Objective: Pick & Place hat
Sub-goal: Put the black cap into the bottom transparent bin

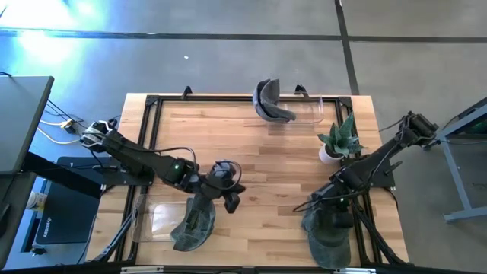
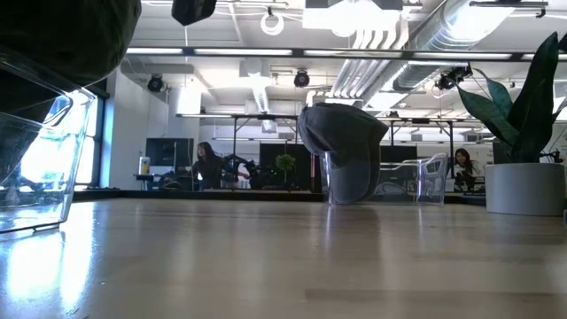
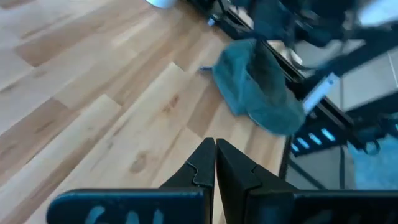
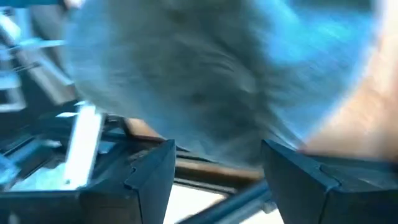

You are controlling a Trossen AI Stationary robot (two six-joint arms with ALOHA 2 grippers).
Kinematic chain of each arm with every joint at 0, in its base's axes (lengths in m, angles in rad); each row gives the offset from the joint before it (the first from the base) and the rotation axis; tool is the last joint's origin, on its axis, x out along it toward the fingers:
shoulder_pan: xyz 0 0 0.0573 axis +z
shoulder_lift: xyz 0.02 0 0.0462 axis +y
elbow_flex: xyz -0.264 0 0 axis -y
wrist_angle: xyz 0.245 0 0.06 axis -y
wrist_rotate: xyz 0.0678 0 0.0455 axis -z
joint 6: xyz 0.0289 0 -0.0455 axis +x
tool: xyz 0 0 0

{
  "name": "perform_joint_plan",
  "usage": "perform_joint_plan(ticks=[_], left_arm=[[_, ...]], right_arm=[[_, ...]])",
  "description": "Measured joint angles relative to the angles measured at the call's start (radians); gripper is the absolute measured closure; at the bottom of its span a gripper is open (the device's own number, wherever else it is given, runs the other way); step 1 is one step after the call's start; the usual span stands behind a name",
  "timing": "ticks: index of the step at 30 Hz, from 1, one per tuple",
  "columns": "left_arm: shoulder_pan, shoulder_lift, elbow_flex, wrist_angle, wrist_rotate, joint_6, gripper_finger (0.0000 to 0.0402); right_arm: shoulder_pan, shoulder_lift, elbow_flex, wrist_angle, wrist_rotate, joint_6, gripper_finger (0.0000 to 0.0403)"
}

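Observation:
A dark grey-green hat (image 1: 194, 222) is draped over the right wall of a clear container (image 1: 152, 221) near the table's near left. In the low view this hat (image 2: 53, 40) is the dark mass above the container (image 2: 35, 159). My left gripper (image 1: 230, 196) is shut just right of the hat and points toward the table's right; no cloth shows between its fingers (image 3: 215, 163). A second grey-green hat (image 1: 327, 232) lies at the near right corner and also shows in the left wrist view (image 3: 258, 87). My right gripper (image 1: 323, 207) is open above it, with the hat (image 4: 205, 81) filling the view beyond its fingers. My left gripper is shut beside the draped hat's upper end (image 1: 207, 196); I cannot tell whether it touches the cloth, since the arm covers that spot from above. My right gripper hangs over the second hat from above, fingers apart; whether they touch the crown (image 4: 205, 124) cannot be told.
A third dark hat (image 1: 270, 103) (image 2: 341, 151) rests against a clear container (image 1: 308, 110) at the far edge. A potted plant (image 1: 338, 141) (image 2: 523, 151) stands at the right, near the right arm. A black frame (image 1: 152, 103) borders the table; bare wood shows in the middle.

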Motion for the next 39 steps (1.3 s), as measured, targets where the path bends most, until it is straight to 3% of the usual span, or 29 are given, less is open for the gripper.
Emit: perform_joint_plan(ticks=[6, 14, 17, 23, 28, 31, 36, 39], left_arm=[[-0.013, 0.000, 0.000, -0.009, 0.036, 0.117, 0.0392], [-0.042, 0.000, 0.000, -0.005, 0.085, 0.140, 0.0392], [-0.045, 0.000, 0.000, 0.017, 0.039, 0.138, 0.0392], [-0.045, 0.000, 0.000, 0.122, -0.011, 0.179, 0.0392], [-0.044, 0.001, 0.000, 0.213, -0.111, 0.230, 0.0392], [-0.025, 0.001, 0.000, 0.291, -0.139, 0.289, 0.0392], [0.009, 0.001, 0.000, 0.468, -0.087, 0.521, 0.0390], [0.025, 0.001, 0.000, 0.582, 0.009, 0.708, 0.0368]], right_arm=[[0.023, 0.000, -0.041, 0.007, 0.215, 0.015, 0.0171], [0.049, 0.001, -0.186, 0.205, 0.143, -0.007, 0.0191], [0.049, 0.001, -0.213, 0.318, 0.107, -0.030, 0.0238], [-0.005, -0.002, -0.183, 0.564, 0.004, -0.037, 0.0385], [-0.077, -0.050, -0.119, 0.816, 0.014, -0.031, 0.0371], [-0.123, -0.080, -0.097, 0.988, 0.033, -0.034, 0.0386], [-0.196, -0.098, -0.094, 1.218, 0.084, -0.084, 0.0392], [-0.250, -0.094, -0.094, 1.263, 0.086, -0.074, 0.0397]])
